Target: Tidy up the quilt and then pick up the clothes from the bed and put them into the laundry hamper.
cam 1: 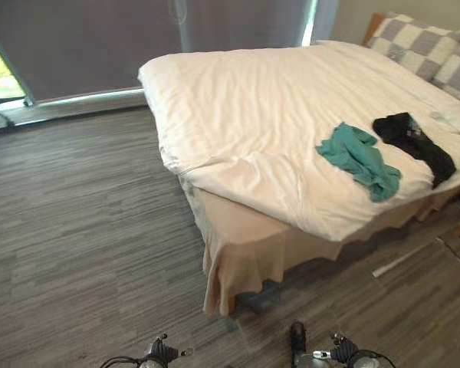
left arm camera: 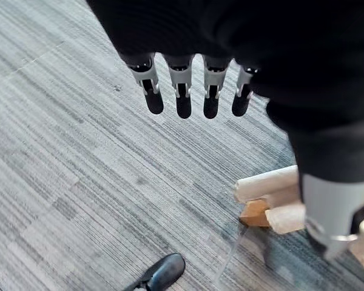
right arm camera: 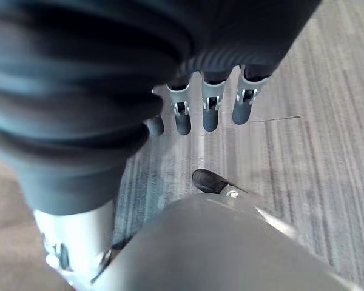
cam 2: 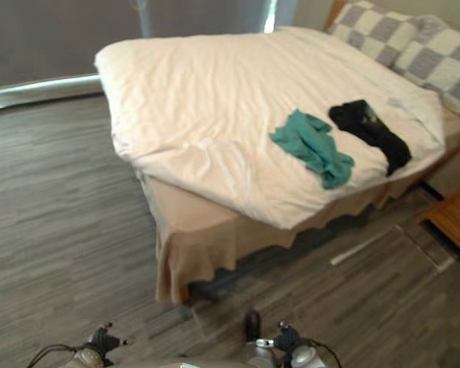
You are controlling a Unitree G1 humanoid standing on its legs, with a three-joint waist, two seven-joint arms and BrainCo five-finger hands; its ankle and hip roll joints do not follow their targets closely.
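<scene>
Both the left hand (left arm camera: 182,91) and right hand (right arm camera: 209,106) hang empty over the floor, fingers straight. Beyond, the quilt (cam 1: 253,123) lies skewed, its near corner baring the bed skirt (cam 1: 245,253); tugging it could spill the teal garment (cam 1: 360,157) and black garment (cam 1: 412,142) lying near its edge.

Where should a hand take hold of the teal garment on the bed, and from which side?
Probably at the bunched, narrower end of the teal garment, which lies near the edge of the white quilt closest to the robot. Coming from above on that near side, the fingers could pinch the raised folds, well apart from the black garment. Both the left hand and right hand hang open over the floor.
</scene>
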